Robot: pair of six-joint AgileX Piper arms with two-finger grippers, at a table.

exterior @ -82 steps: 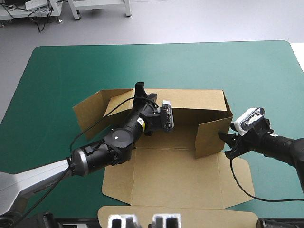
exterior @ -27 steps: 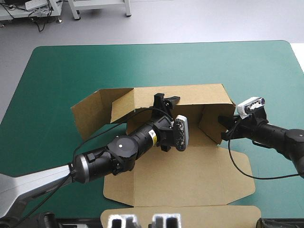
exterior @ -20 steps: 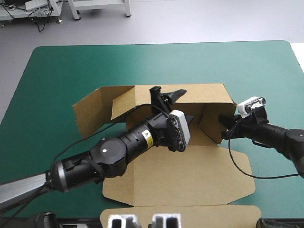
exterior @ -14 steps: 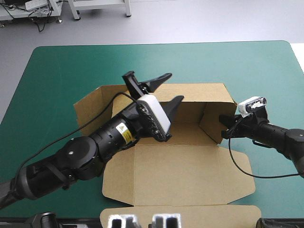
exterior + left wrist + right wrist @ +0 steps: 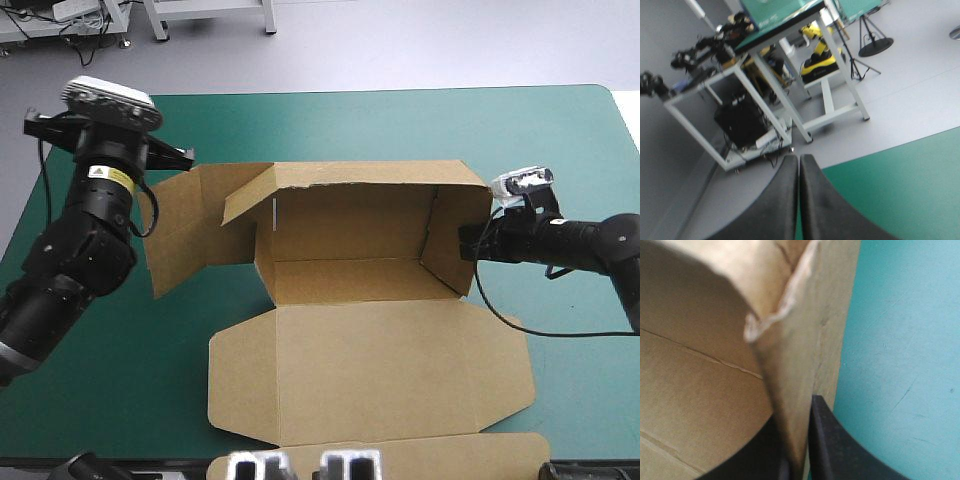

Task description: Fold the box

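The brown box (image 5: 350,240) lies mid-table with its back wall and right wall raised and its broad lid panel (image 5: 370,370) flat toward the front. A left side flap (image 5: 185,225) hangs outward. My right gripper (image 5: 468,243) is shut on the top of the right wall; in the right wrist view the board (image 5: 785,355) runs between the black fingers of the right gripper (image 5: 797,450). My left gripper (image 5: 182,158) is raised beyond the box's left end, touching nothing. In the left wrist view the left gripper (image 5: 799,200) is shut in one arch, facing out past the table.
Teal-green cover (image 5: 400,130) lies bare behind and to the right of the box, also seen beside the right wall (image 5: 900,340). A narrow front flap (image 5: 380,455) of the box reaches the table's near edge.
My left arm has pulled out of the box's inside, risen and swung far left, its fingers going from open to shut. The right gripper stays on the right wall, which now stands squarer.
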